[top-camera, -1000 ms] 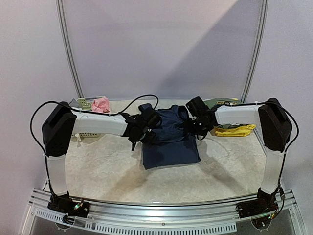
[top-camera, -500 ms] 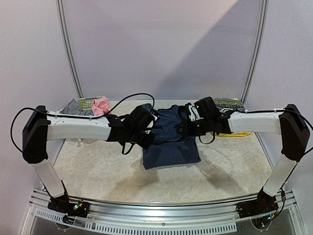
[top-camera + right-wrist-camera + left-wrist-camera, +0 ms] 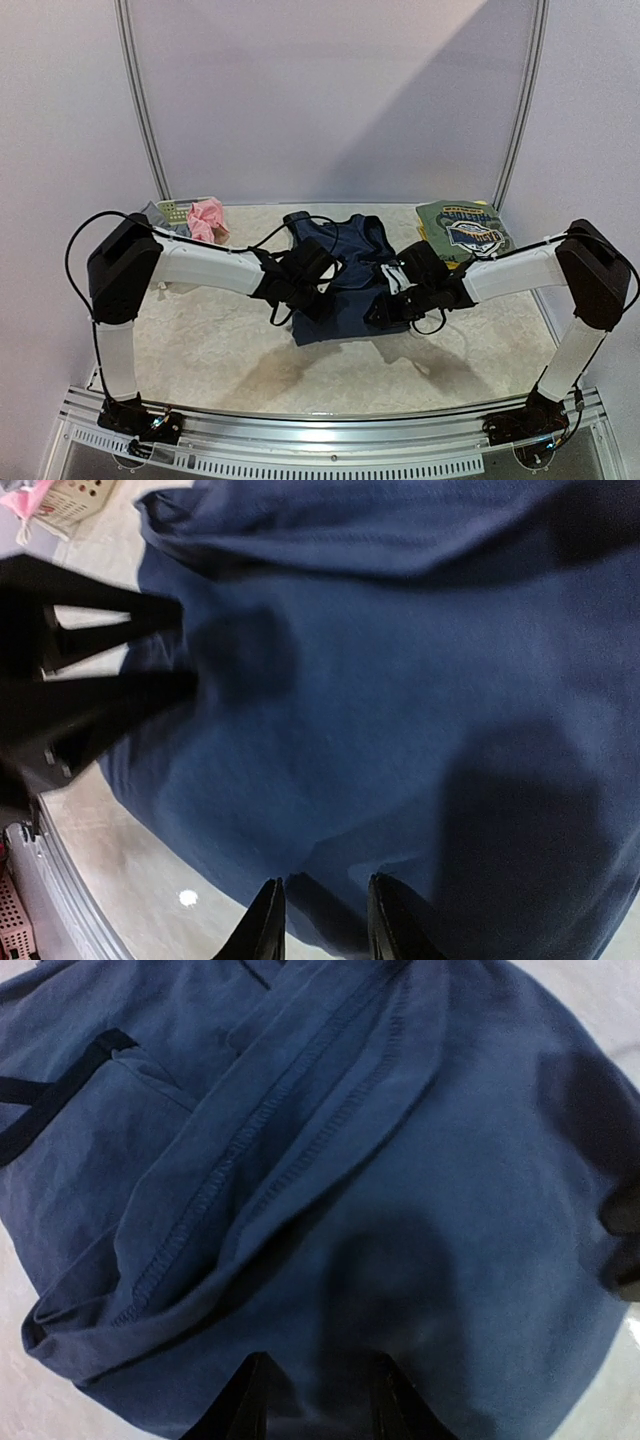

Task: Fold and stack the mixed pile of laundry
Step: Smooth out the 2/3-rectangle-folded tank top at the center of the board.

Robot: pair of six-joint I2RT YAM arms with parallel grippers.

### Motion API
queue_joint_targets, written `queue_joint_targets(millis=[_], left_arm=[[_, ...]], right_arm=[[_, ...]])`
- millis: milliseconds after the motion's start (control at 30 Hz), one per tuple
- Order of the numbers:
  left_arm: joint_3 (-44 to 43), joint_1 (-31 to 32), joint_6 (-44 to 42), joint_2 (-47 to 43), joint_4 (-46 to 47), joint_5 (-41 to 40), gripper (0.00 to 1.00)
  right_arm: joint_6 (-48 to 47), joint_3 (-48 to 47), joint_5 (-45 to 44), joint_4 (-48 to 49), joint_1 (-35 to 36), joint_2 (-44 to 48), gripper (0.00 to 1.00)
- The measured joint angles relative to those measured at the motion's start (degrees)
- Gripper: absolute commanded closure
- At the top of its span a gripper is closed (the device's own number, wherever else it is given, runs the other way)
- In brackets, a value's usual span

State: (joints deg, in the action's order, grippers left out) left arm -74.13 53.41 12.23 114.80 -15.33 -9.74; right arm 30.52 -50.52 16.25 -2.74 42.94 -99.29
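since the dress [image 3: 350,250] lies spread mid-tabletop [image 3: 200,345], partly doubled over itself with a stitched hem showing, the step in hand looks to be folding it from its near edge. the left hand [image 3: 320,1360] sits low over the near left side and the right hand [image 3: 325,880] over the near right. each has its fingers a little apart with navy cloth between them, and i cannot tell whether either has it pinched. the cloth looks thin, limp and light. it should sag and drag rather than hold a shape, so both sides want lifting together, taken at the hem where stitching gives some body. a shallow pinch may catch only the top layer. a green tee [image 3: 463,230] lies flat far right. a pink piece [image 3: 208,213] and a basket [image 3: 178,209] sit far left.
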Motion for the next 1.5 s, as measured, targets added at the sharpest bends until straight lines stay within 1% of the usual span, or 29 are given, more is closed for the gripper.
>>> queue_joint_targets(millis=[233, 400, 467, 600, 733, 900, 1067, 1133, 1300, 1500], left_arm=[[-4.20, -3.04, -1.22, 4.15, 0.04, -3.04, 0.64], [-6.51, -4.63, -2.16, 6.12, 0.07, -6.32, 0.61], [-6.69, -5.14, -2.32, 6.25, 0.07, -8.33, 0.58], [-6.47, -5.64, -2.56, 5.62, 0.35, -10.97, 0.49], [-3.58, -5.25, -2.64, 1.44, 1.46, -11.15, 0.44], [1.07, -3.76, -2.43, -6.95, 1.81, -10.86, 0.48], [3.89, -0.33, -1.40, -11.47, 1.77, -8.46, 0.55], [5.18, 1.33, -1.07, -12.13, 1.64, -6.51, 0.58], [7.26, 4.50, -0.20, -12.07, 1.31, -1.29, 0.60], [9.22, 5.49, 0.52, -11.26, 2.84, 4.46, 0.61]], right_arm=[[1.42, 4.00, -0.15, 0.76, 0.00, 0.70, 0.69], [2.43, 6.08, -0.94, 0.02, 0.02, 4.11, 0.67], [2.69, 6.29, -1.09, -0.63, 0.04, 5.62, 0.64], [3.13, 6.25, -0.98, -1.05, 0.13, 8.24, 0.58], [3.30, 5.01, -0.59, -1.20, 0.15, 9.22, 0.56], [2.91, -0.17, -0.44, -1.88, 0.13, 8.68, 0.56], [2.36, -6.10, 0.92, -1.22, -0.66, 4.37, 0.59], [2.36, -7.21, 1.88, -0.90, -1.60, 1.73, 0.60], [2.19, -8.20, 3.72, -0.87, -4.11, -3.85, 0.62], [1.84, -8.20, 4.35, -0.85, -6.62, -6.25, 0.62]])
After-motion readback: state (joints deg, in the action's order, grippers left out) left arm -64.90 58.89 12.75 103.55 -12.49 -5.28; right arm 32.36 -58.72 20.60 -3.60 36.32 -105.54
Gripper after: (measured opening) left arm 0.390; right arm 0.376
